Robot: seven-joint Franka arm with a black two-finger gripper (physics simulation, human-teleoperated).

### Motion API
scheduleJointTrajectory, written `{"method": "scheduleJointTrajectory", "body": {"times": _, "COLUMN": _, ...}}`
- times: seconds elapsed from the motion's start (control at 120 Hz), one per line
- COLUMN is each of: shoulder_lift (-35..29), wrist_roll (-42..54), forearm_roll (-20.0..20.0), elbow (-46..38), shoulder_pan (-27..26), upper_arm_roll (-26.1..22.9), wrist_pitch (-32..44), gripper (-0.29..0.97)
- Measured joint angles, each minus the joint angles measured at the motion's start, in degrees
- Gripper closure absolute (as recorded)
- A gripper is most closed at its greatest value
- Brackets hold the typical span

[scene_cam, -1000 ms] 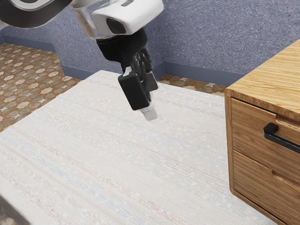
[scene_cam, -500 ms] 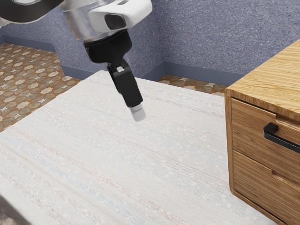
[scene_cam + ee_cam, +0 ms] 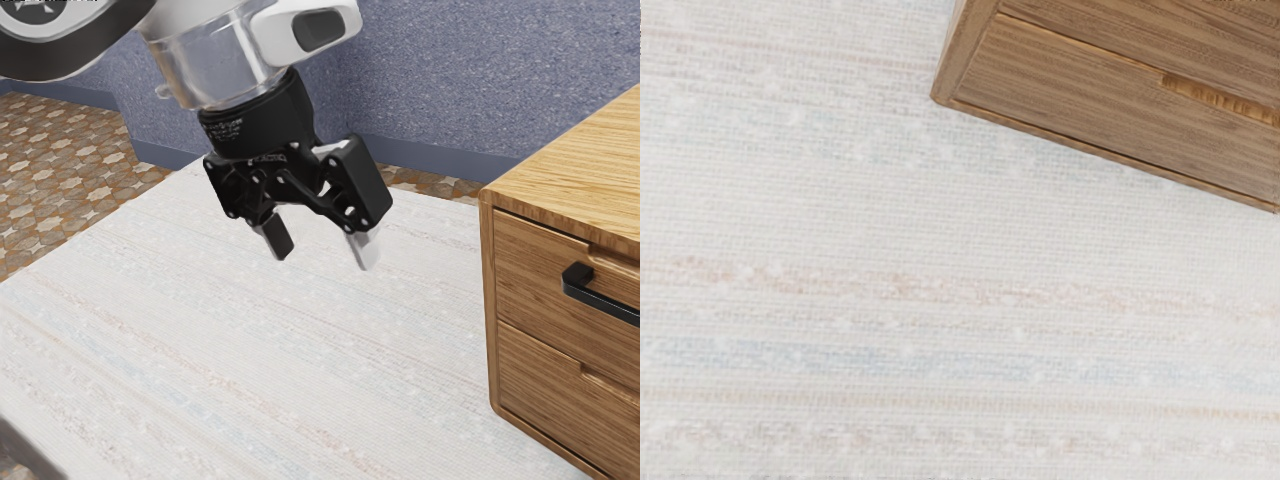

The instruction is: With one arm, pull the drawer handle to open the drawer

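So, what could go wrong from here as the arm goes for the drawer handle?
The open gripper hangs over the table, apart from the handle. That thin bar sits close to the drawer front, so the gripper may strike wood, or miss it and slip when pulling.

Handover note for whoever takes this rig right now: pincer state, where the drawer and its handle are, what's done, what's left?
Pincer: open, empty, hanging above the table.
Drawer handle: black bar on the upper drawer of the wooden cabinet, at the exterior view's right, well clear of the pincer.
Done: nothing on the drawer yet; it looks shut and the handle is untouched.
Left: reach across to the handle, close on it, pull the drawer out.
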Motion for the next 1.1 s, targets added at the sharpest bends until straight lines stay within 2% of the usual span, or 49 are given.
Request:
{"method": "scheduleJointTrajectory", "body": {"times": 0.258, "shoulder_lift": -1.1, "wrist_roll": -11.7, "forearm_roll": -3.3, "elbow": -0.4, "shoulder_pan": 0.6, "upper_arm_roll": -6.8, "wrist_pitch": 0.6, "gripper": 0.00}}
{"method": "scheduleJointTrajectory", "body": {"times": 0.492, "shoulder_lift": 0.4, "wrist_roll": -20.3, "forearm_roll": -6.1, "elbow": -0.1, "shoulder_pan": 0.2, "upper_arm_roll": -12.2, "wrist_pitch": 3.1, "gripper": 0.00}}
{"method": "scheduleJointTrajectory", "body": {"times": 0.75, "shoulder_lift": 5.2, "wrist_roll": -26.5, "forearm_roll": -8.1, "elbow": 0.8, "shoulder_pan": 0.6, "upper_arm_roll": -13.7, "wrist_pitch": 10.0, "gripper": 0.00}}
{"method": "scheduleJointTrajectory", "body": {"times": 1.1, "shoulder_lift": 6.2, "wrist_roll": -31.6, "forearm_roll": -7.9, "elbow": 1.3, "shoulder_pan": 5.0, "upper_arm_roll": -16.9, "wrist_pitch": 16.3, "gripper": 0.00}}
